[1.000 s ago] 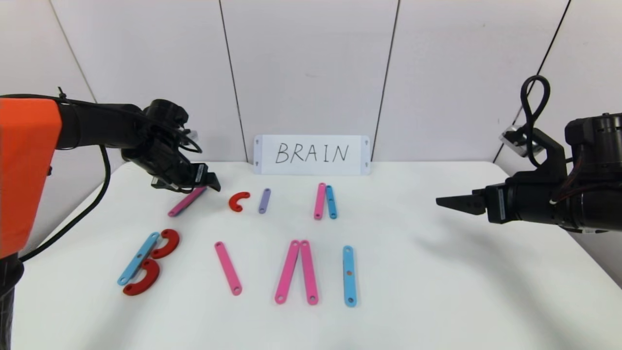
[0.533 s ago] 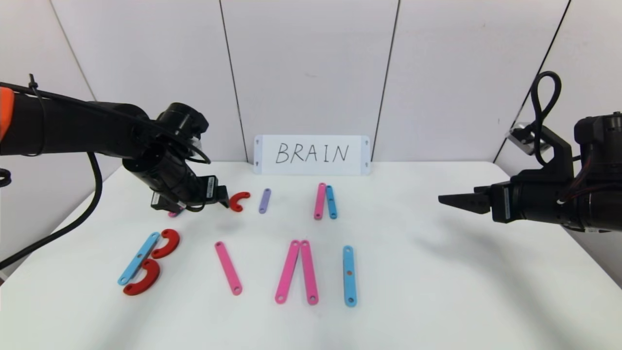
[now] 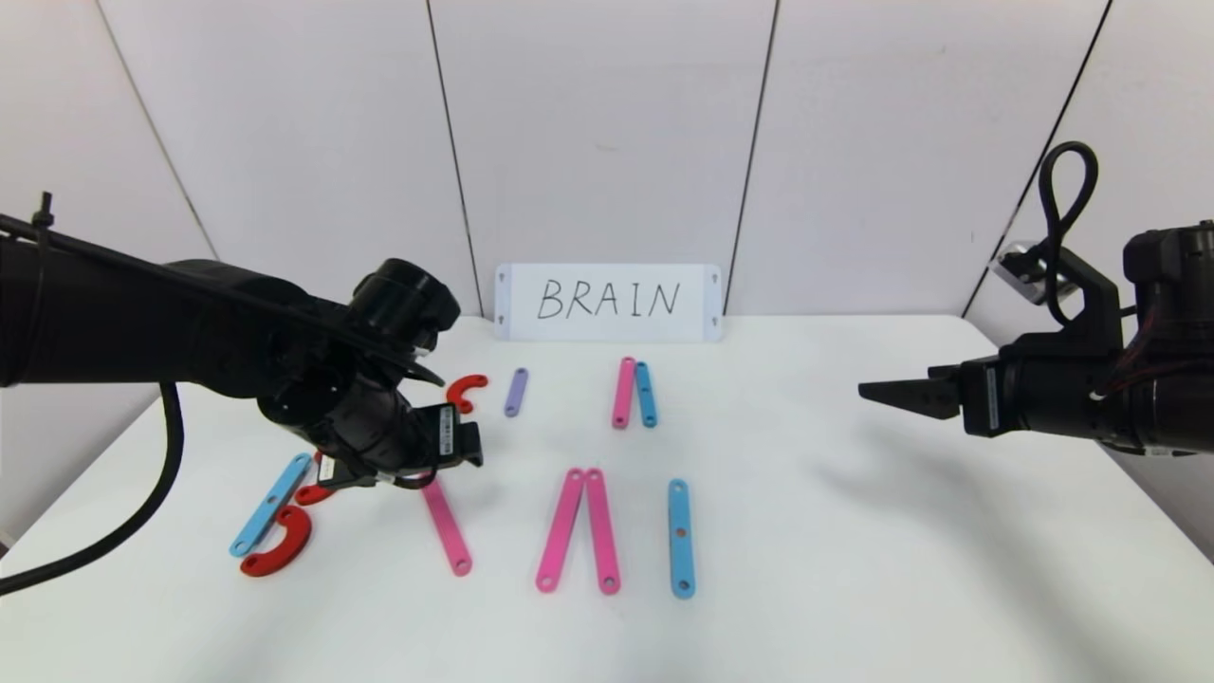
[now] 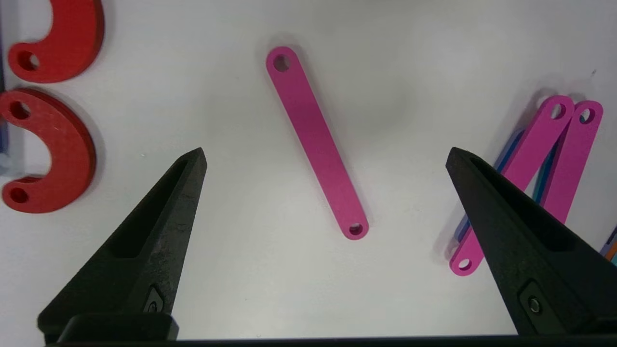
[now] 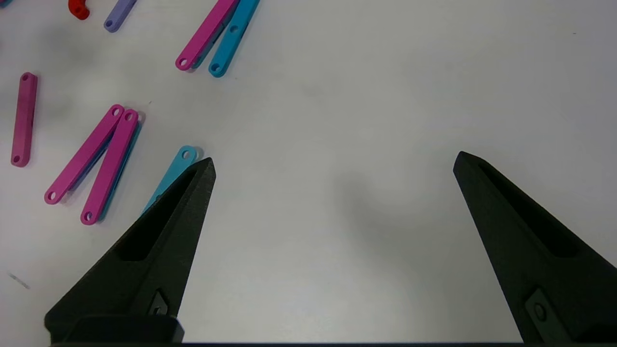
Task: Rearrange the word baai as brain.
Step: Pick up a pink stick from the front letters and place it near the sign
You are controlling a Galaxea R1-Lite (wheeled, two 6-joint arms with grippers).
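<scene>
Room lies bare at three o'clock of the table (image 3: 854,569), where my right claw (image 5: 332,161) hangs spread wide, holding nothing. My left claw (image 4: 325,154), wide too and empty, hovers over the lone pink bar (image 4: 315,140). At nine o'clock sit the red curves (image 3: 280,550) and blue bar (image 3: 270,503); paired pink bars (image 3: 580,531) crowd its other side. All pieces are flat, with holes.

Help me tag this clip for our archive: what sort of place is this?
Probably a robot test bench, not a home: a bare white table against plain panel walls, a handwritten BRAIN card propped at the back, and plastic letter pieces laid out for the arms.
</scene>
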